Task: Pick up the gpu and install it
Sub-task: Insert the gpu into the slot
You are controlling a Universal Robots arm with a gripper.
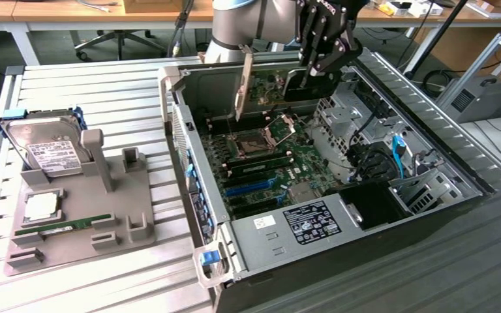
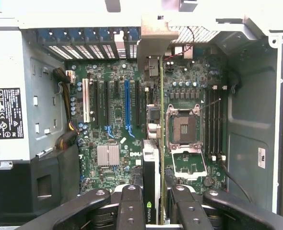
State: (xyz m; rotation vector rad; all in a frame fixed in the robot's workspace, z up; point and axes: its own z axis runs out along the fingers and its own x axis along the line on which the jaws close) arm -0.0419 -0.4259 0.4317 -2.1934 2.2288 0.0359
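While I hang over the open grey metal computer case, my claw is clamped narrow on the gpu, a thin green card with a black cooler and a long silver bracket. From the wrist view my two black fingers press on its flat faces, and my claw holds the gpu edge-on.

The card stands on its long edge at about twelve o'clock in the exterior view. Its long axis runs across from my claw toward nine o'clock. The bracket end leads that way, hanging upright and facing the case's slotted rear wall. Whether its lower edge touches the green motherboard, I cannot tell.

Beneath it the board lies open, with the square silver processor socket just beside the card's line and a blue expansion slot toward six o'clock. The case walls close in on both ends.

Well apart, at nine o'clock, a silver hard drive with a white label leans on a grey moulded fixture tray.
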